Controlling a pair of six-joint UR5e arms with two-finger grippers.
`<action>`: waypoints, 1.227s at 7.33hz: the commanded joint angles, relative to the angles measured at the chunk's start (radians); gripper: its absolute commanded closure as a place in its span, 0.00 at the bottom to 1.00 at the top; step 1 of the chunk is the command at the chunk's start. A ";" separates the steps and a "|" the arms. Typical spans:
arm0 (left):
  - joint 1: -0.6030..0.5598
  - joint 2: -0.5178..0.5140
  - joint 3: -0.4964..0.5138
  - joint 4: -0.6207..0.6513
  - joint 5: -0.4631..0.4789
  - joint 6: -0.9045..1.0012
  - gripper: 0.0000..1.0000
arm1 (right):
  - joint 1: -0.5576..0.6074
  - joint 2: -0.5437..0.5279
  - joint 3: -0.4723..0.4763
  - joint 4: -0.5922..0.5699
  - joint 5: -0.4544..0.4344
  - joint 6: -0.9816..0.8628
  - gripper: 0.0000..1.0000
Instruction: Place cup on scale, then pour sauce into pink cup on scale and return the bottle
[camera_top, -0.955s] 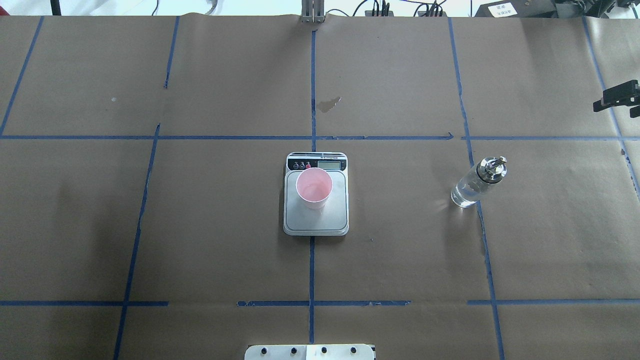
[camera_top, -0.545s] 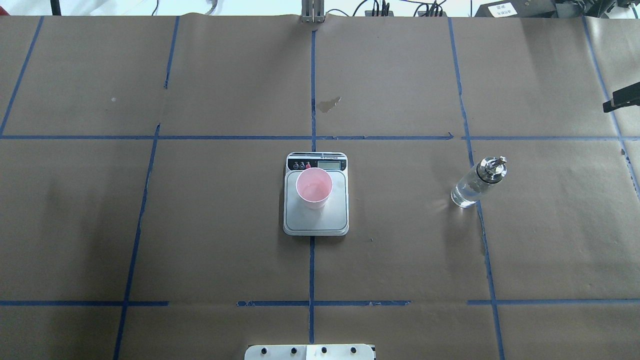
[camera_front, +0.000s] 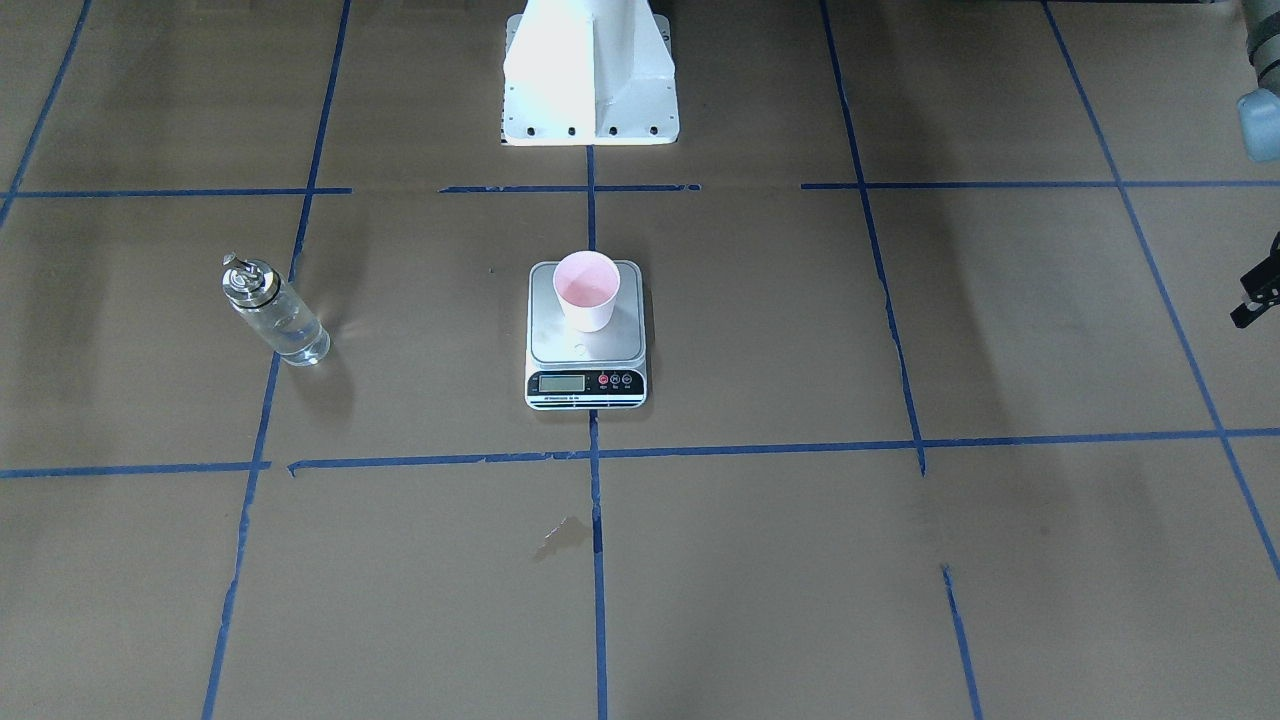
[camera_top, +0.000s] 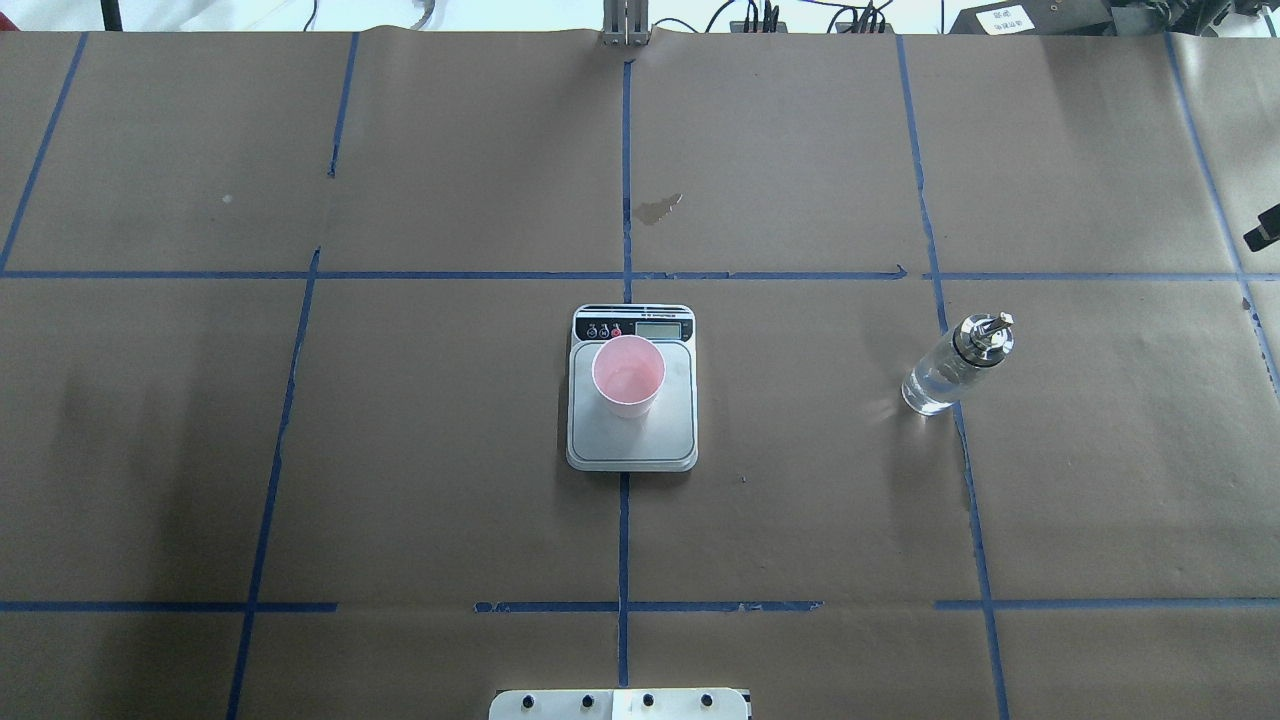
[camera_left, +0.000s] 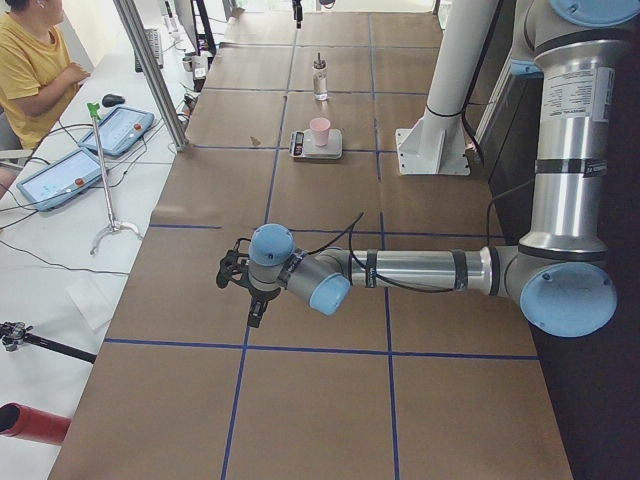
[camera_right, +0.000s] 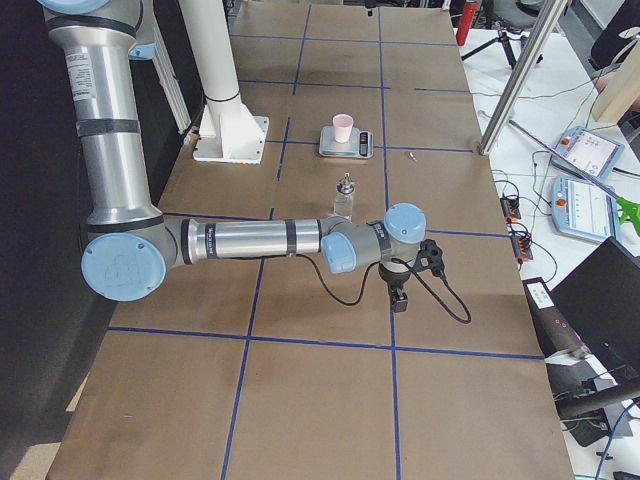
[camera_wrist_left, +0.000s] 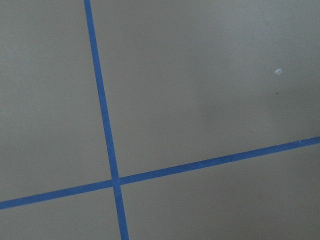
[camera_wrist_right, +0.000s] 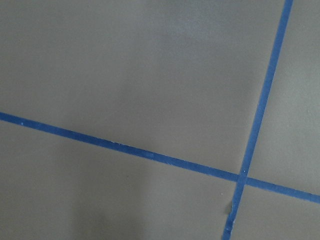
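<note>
From overhead, the cup (camera_top: 628, 376) stands upright on the scale (camera_top: 660, 432). It sits toward the platform's 12 o'clock end, just short of the black strip with its display and buttons. The bottle (camera_top: 950, 368) stands on the worktop (camera_top: 400, 450) well apart, at 3 o'clock from the scale, on a blue tape line (camera_top: 968, 480). The front-facing view turns this round, with the display strip at 6 o'clock and the bottle at 9 o'clock.

The cup is tapered paper, pink inside and paler outside. The platform is silver steel. The bottle is clear glass with a shiny metal spout cap, and the sauce (camera_top: 925, 390) inside is colourless.

Only the side views show the arms whole. The left pincer (camera_left: 255, 310) and the right pincer (camera_right: 399, 292) each hang over brown paper, far from the things. Whether their fingers are apart or together I cannot tell. Both wrist cameras show only matte paper and crossed tape.
</note>
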 joint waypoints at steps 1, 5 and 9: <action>0.000 -0.002 0.004 0.024 -0.020 -0.001 0.00 | 0.053 -0.006 0.002 -0.117 -0.003 -0.183 0.00; -0.061 -0.002 0.007 0.124 -0.076 0.115 0.00 | 0.133 -0.080 0.015 -0.135 0.032 -0.239 0.00; -0.138 -0.014 -0.018 0.398 -0.004 0.302 0.00 | 0.137 -0.077 0.052 -0.200 0.023 -0.239 0.00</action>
